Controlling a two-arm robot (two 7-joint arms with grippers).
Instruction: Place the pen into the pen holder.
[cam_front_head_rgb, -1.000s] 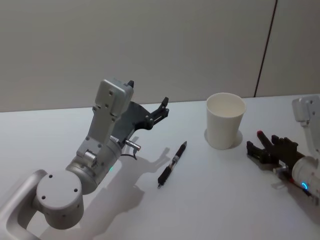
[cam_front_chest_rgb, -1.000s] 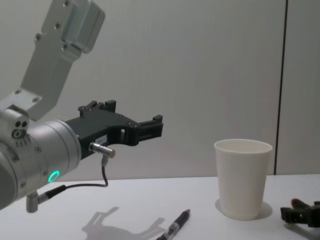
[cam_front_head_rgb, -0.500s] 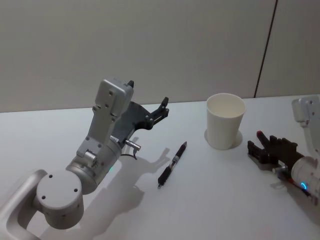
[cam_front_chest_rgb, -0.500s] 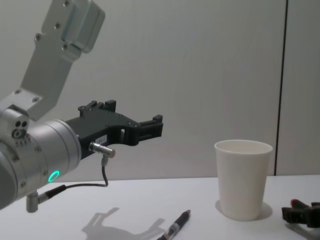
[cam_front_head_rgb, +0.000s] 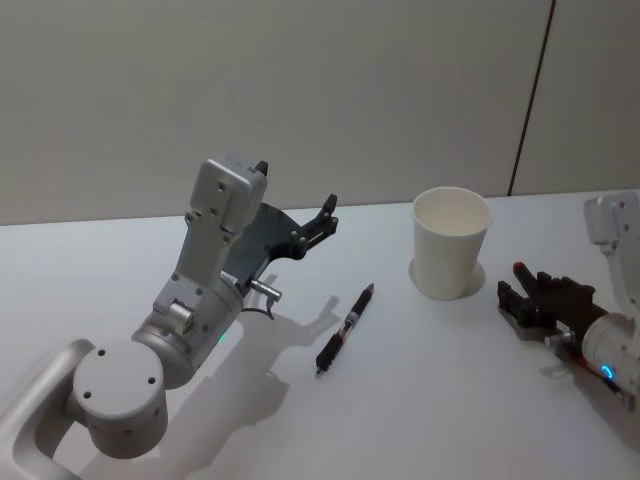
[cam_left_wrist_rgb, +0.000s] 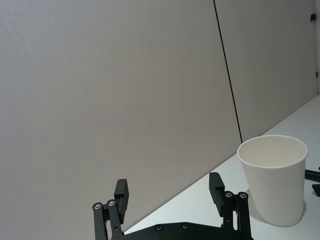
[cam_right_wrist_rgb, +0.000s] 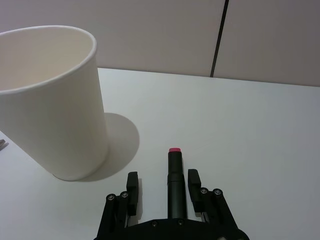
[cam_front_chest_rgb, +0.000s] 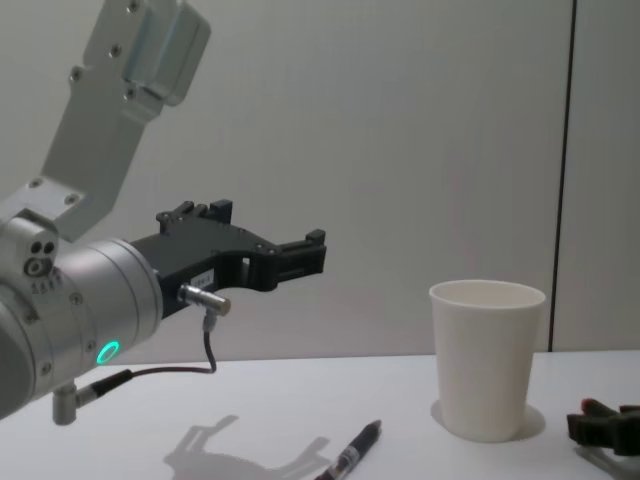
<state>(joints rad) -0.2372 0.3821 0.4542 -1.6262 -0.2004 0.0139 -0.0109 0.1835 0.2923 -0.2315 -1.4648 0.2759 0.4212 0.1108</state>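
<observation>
barely anything has shifted: the right gripper (cam_front_head_rgb: 515, 288), low over the tabletop (cam_front_head_rgb: 420, 410) near its right edge, has drawn its fingers somewhat closer together. its fingers stand apart, and a dark red-tipped stick (cam_right_wrist_rgb: 174, 175) sits between them with a gap on either side; we cannot tell whether it is part of the gripper. the left gripper (cam_front_head_rgb: 322, 217) has not budged. it is held high above the left half of the tabletop, fingers spread wide and empty, aimed toward the cup. the pen (cam_front_head_rgb: 345, 328) lies where it lay, flat near the middle of the tabletop, well apart from both grippers and a little way from the cup. the cup stands upright and empty toward the far edge. so we judge the task has not really begun: nothing grips the pen yet. perhaps the left gripper will be the one to come down on it.
</observation>
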